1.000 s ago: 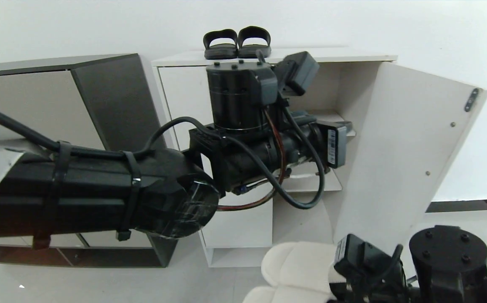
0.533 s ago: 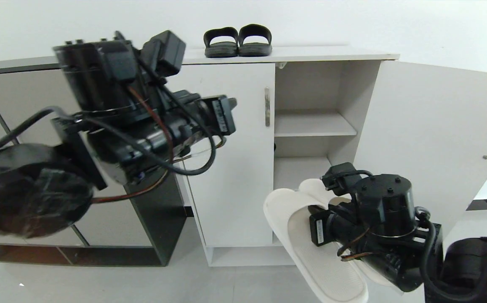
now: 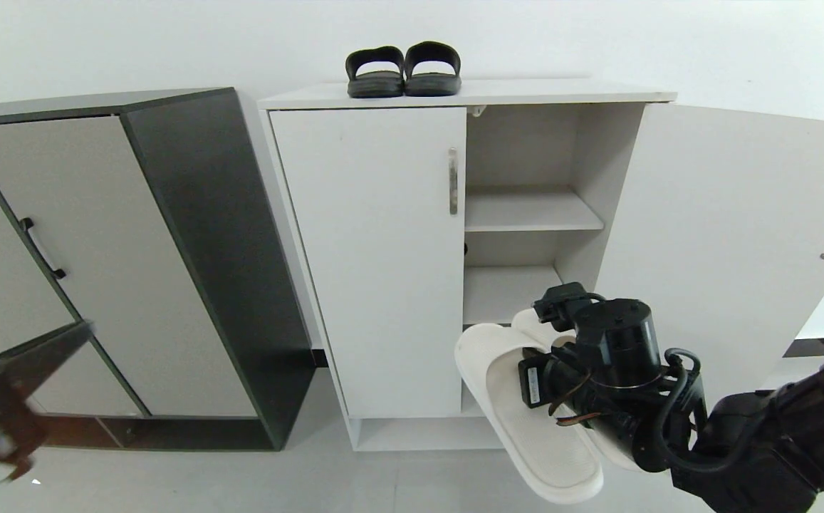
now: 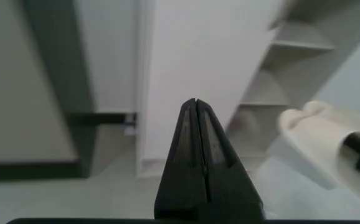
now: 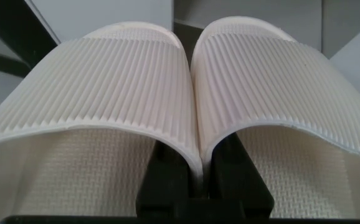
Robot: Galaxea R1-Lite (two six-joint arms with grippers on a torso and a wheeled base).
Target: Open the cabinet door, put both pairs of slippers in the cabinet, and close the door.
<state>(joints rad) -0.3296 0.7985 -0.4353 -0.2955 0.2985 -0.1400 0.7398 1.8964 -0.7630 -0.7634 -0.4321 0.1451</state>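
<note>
The white cabinet (image 3: 376, 271) has its right door (image 3: 725, 235) swung wide open and its left door shut. Two bare shelves (image 3: 525, 210) show inside. A pair of black slippers (image 3: 403, 68) sits on the cabinet top. In front of the open compartment, below the lower shelf (image 3: 504, 288), hangs a pair of white slippers (image 3: 525, 406), also seen as white slippers (image 4: 317, 143) from the left wrist. My right gripper (image 5: 195, 180) is shut on the two inner strap edges of the white slippers (image 5: 124, 87), pinching them together. My left gripper (image 4: 195, 124) is shut on nothing, low and left of the cabinet.
A dark-framed cabinet (image 3: 191, 235) with a shut grey door stands against the white cabinet's left side. A white wall runs behind both. Grey floor (image 3: 312, 477) lies open before them.
My left arm has swung from in front of the cabinet down to the lower left. The right door stands wider open. My right arm has carried the white slippers toward the open compartment.
</note>
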